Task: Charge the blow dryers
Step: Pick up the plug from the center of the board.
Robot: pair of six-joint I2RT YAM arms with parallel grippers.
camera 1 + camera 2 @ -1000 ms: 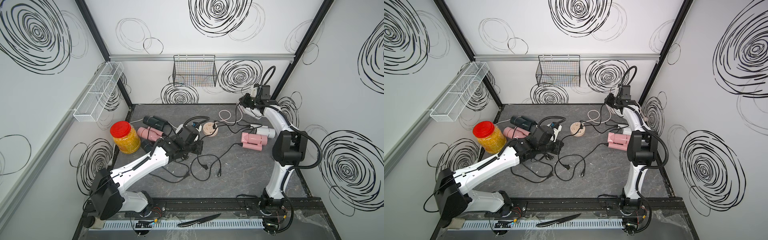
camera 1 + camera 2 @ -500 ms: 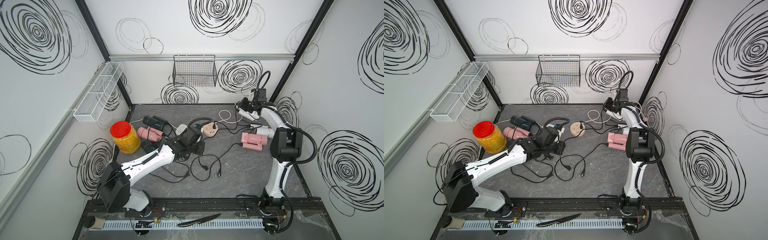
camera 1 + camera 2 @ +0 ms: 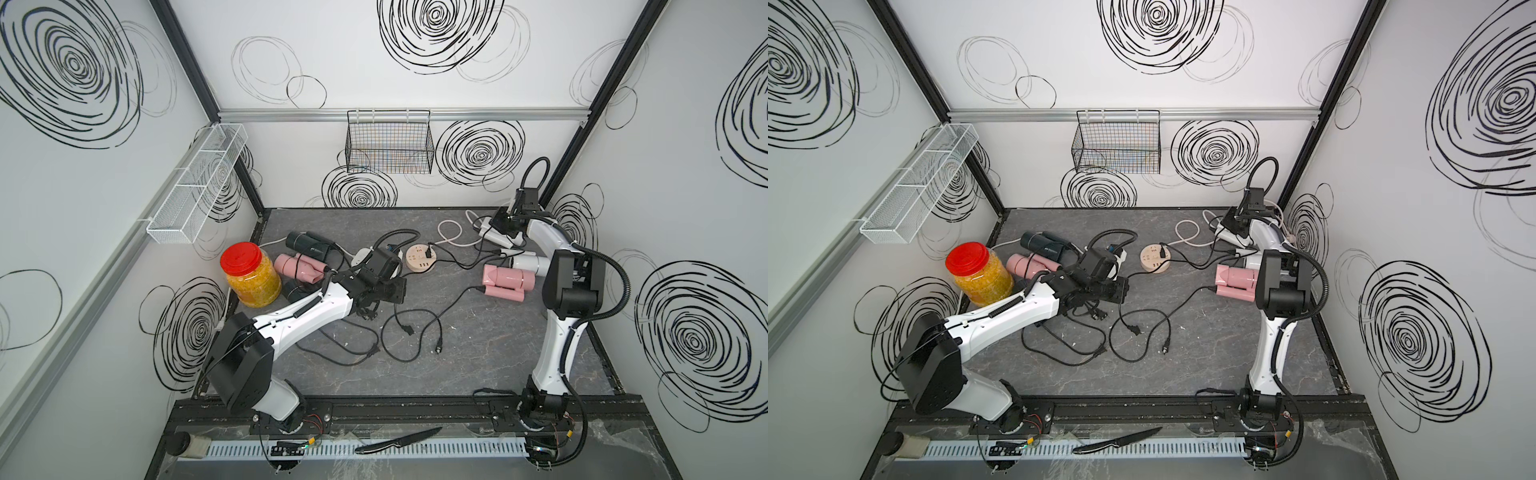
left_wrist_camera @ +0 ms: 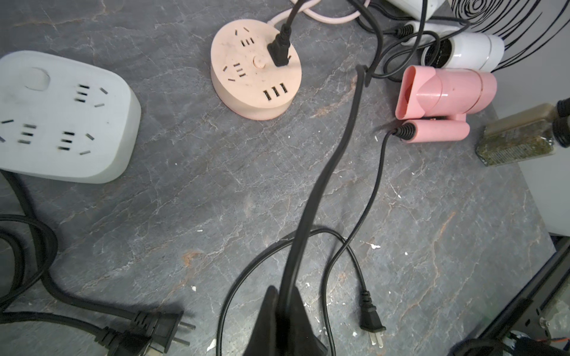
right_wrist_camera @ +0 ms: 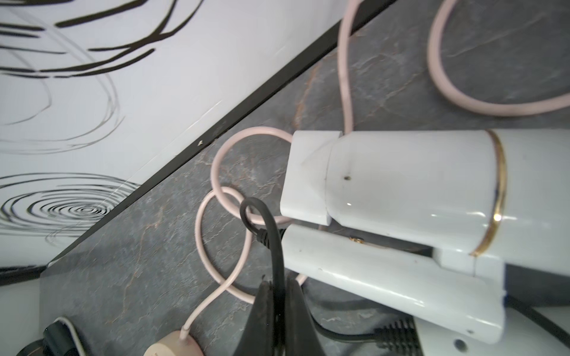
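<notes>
Shifted lower since a second ago, right gripper (image 5: 275, 288) pinches the black cord (image 5: 276, 255) of a white dryer (image 5: 401, 191) by the back wall. Left gripper (image 4: 282, 297) pinches a second cord (image 4: 327, 172) near the hub (image 4: 246, 92). A pink dryer (image 4: 444, 92) lies beyond.

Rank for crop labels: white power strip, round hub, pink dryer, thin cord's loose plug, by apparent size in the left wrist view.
white power strip, partly cropped
round hub and pink dryer, alike, unranked
thin cord's loose plug

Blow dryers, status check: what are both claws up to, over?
Left gripper shut on black cord. Right gripper shut on white dryer's cord. Round hub: one plug in. Loose plugs lie nearby.
</notes>
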